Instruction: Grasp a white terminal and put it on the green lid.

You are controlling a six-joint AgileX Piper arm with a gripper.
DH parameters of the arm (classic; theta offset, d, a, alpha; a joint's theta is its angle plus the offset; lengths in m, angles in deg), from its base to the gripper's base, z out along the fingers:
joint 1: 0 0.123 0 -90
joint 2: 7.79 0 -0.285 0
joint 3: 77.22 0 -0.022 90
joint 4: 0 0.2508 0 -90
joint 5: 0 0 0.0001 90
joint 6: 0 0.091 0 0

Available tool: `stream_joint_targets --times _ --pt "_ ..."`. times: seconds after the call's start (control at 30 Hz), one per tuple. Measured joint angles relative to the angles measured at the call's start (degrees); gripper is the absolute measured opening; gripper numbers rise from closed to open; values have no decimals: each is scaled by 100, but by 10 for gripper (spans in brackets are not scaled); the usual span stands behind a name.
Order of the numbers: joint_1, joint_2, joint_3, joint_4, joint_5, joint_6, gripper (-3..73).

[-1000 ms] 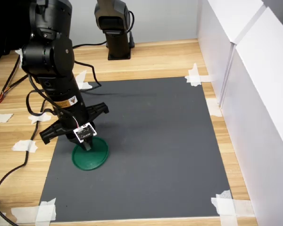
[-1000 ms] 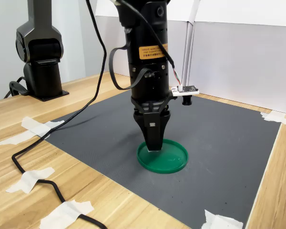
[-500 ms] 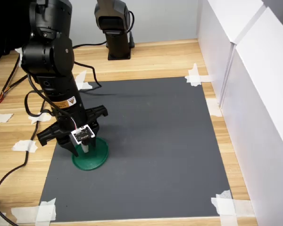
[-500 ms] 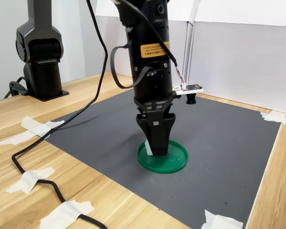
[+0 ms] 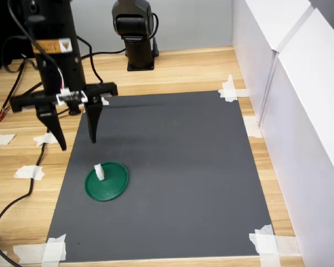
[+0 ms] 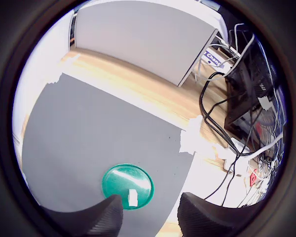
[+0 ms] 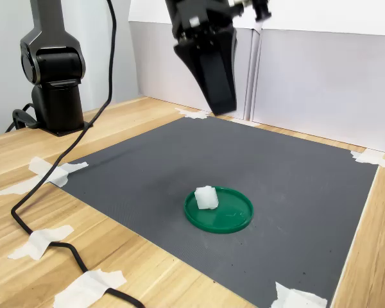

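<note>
The white terminal stands on the green lid, toward the lid's edge on the first exterior view's left. In the second exterior view the white terminal sits on the far-left part of the green lid. My gripper hangs well above the mat, behind the lid, open and empty. Its fingers overlap in the second exterior view. The wrist view looks down on the lid and the terminal from high up, with the gripper spread wide.
The lid lies on a dark grey mat taped to a wooden table. A second black arm base stands at the back. White walls close off the first exterior view's right. Cables trail over the table beside the mat.
My gripper has opened and let go of the white terminal, which now stands on the green lid. The arm has risen high and drawn back from the lid.
</note>
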Motion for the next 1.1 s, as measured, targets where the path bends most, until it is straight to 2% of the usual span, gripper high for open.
stream_joint_targets --times 0.13,0.27,0.5,0.57,0.83,1.0,1.1 --pt "0 -416 24 373 182 36 454" --pt "0 -918 170 584 195 90 365" --pt "0 -1920 882 657 -207 506 52" --pt "0 -2270 1217 714 -421 638 8" --pt "0 -3755 2620 926 -1702 1237 -16" --pt "43 -4449 3277 1108 -1825 1242 -15" --pt "392 -4746 3613 1102 -1816 1138 -15"
